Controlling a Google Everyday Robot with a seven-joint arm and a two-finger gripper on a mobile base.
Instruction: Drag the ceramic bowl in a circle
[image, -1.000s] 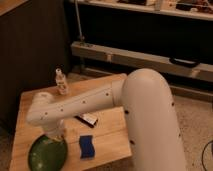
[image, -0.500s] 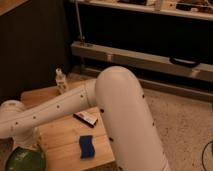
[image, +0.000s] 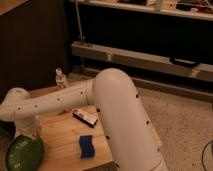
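Note:
The ceramic bowl (image: 22, 154), wide, glossy and dark green, sits at the front left corner of the wooden table (image: 62, 150), partly cut off by the bottom of the view. My white arm (image: 75, 100) reaches left across the table. Its gripper (image: 31, 131) holds the bowl's far right rim. The arm's wrist hides the point of contact.
A blue sponge (image: 86, 146) lies on the table right of the bowl. A flat black, white and red packet (image: 85, 117) lies behind it. A small clear bottle (image: 60, 77) stands at the table's far edge. Dark cabinets and a metal rail (image: 145, 60) stand behind, with speckled floor to the right.
The arm has swung left, and the bowl has gone with it from left of the sponge to the table's front left corner.

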